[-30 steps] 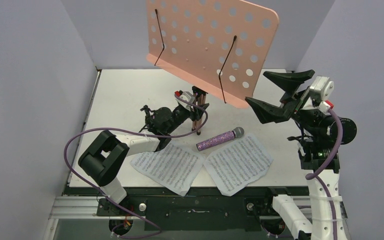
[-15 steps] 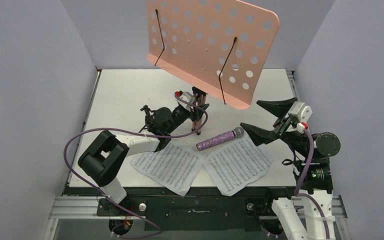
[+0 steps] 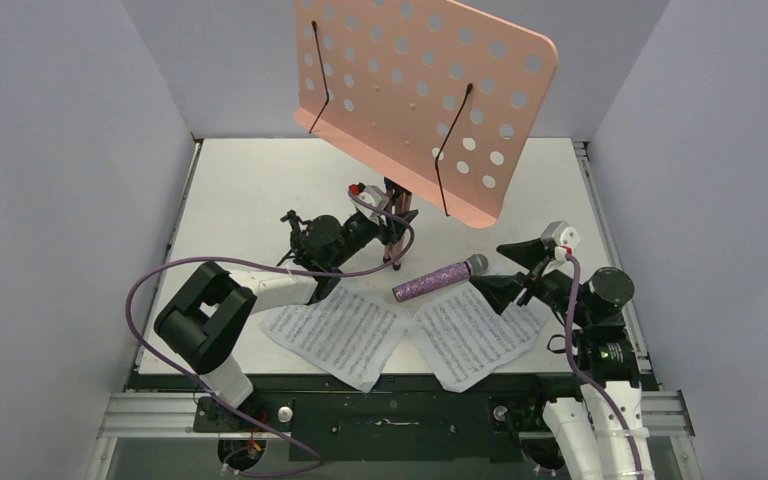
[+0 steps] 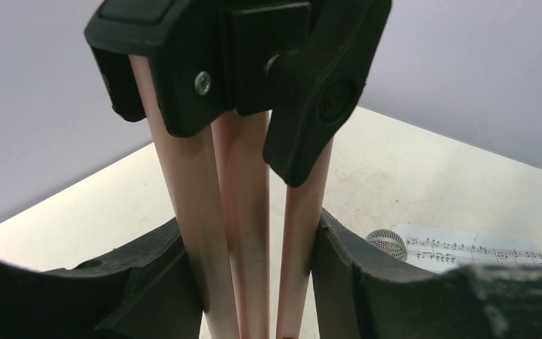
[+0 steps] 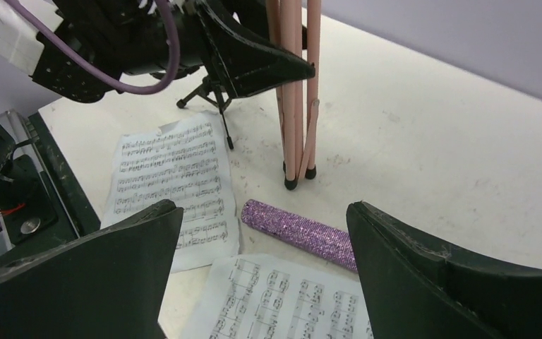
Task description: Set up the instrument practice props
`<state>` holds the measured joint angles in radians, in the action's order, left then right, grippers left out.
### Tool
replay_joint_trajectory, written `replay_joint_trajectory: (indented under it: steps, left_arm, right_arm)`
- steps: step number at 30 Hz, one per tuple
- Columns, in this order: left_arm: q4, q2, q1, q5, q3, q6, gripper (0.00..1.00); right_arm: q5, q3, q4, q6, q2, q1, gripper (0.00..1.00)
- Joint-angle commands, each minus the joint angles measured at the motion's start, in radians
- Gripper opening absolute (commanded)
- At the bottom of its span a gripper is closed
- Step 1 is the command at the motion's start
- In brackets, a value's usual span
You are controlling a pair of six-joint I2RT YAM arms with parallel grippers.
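The pink perforated music stand (image 3: 420,95) stands upright at mid-table with its tripod legs (image 4: 243,212) folded together. My left gripper (image 3: 385,232) is shut on those legs, one finger on each side (image 4: 250,282). The purple glitter microphone (image 3: 438,279) lies on the table just in front of the stand's feet and also shows in the right wrist view (image 5: 303,233). Two white sheet-music pages lie flat near the front edge, one left (image 3: 335,332) and one right (image 3: 475,328). My right gripper (image 3: 508,270) is open and empty, well above the right page beside the microphone's silver head (image 4: 387,244).
The small black tripod (image 5: 212,95) stands behind the left page, next to my left wrist. The purple cable (image 3: 160,275) loops off the left arm. Grey walls close the table on three sides, and the stand's tray overhangs the back half.
My right arm has come down from high at the right edge and moved in towards the microphone, jaws still open. The left gripper and the stand have not moved.
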<state>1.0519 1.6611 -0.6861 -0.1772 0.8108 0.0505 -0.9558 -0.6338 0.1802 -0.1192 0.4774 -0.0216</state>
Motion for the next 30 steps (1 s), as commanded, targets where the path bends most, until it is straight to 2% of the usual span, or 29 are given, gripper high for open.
replay_joint_trajectory:
  steps: [1, 5, 13, 20, 25, 30]
  left_arm:
    - [0.137, -0.07, 0.005, -0.044, 0.019, 0.026, 0.0]
    - [0.138, -0.075, 0.005, -0.046, 0.012, 0.028, 0.0]
    - [0.132, -0.083, 0.013, -0.095, 0.013, 0.043, 0.0]
    - [0.143, -0.089, 0.014, -0.133, 0.013, 0.05, 0.0]
    - [0.153, -0.083, 0.018, -0.168, 0.018, 0.066, 0.0]
    - [0.168, -0.077, 0.021, -0.191, 0.019, 0.083, 0.0]
  right_arm:
    - [0.023, 0.076, -0.139, -0.094, -0.009, -0.008, 0.9]
    - [0.021, 0.144, -0.296, -0.13, 0.036, -0.007, 0.9]
    - [0.008, 0.149, -0.582, -0.138, 0.275, -0.02, 0.9]
    - [0.034, 0.051, -0.771, -0.152, 0.488, -0.072, 0.94]
    - [0.027, -0.07, -0.818, -0.118, 0.616, -0.151, 1.0]
    - [0.033, -0.177, -0.887, -0.109, 0.713, -0.228, 0.91]
